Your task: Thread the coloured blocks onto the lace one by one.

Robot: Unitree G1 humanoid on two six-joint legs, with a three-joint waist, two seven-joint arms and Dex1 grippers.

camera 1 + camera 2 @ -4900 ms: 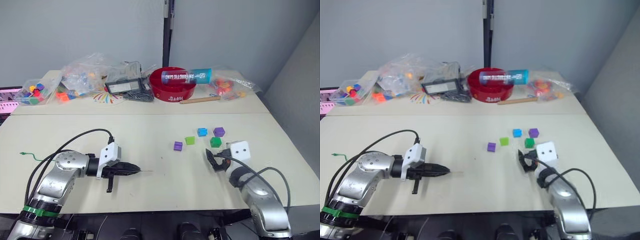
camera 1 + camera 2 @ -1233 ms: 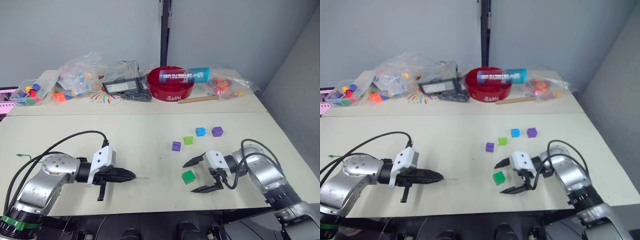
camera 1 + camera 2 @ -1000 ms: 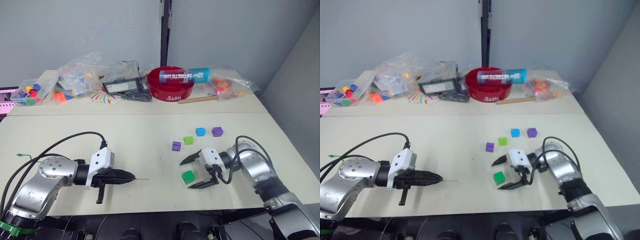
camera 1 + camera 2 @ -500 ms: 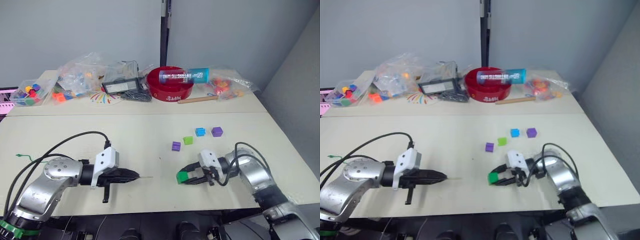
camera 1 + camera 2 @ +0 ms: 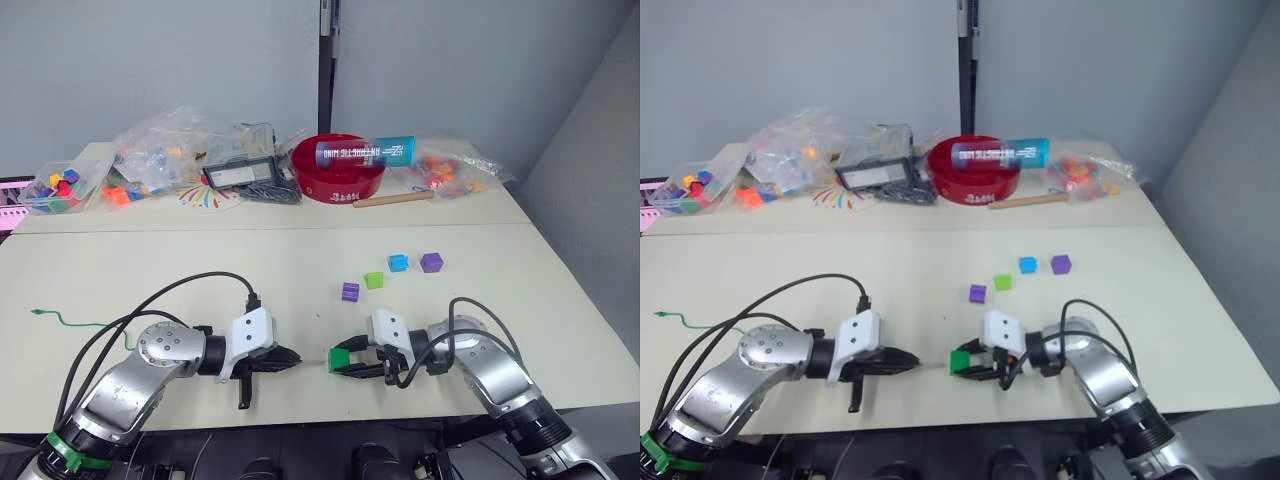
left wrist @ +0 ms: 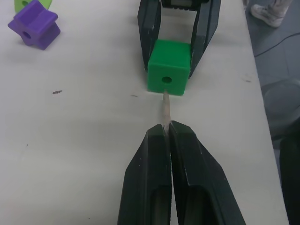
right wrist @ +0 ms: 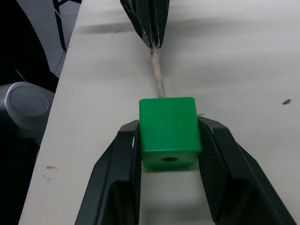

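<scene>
The dark green block is pinched by the right end effector at the near middle of the table, its bore turned toward the left end effector, so that hole and needle line up. The left end effector is pressed together on the pale stiff tip of the lace, which is aimed at the bore, just short of entry. The lace trails to the far left. Five blocks are counted: one held, and four loose farther right: two purple, one lime green, one light blue.
</scene>
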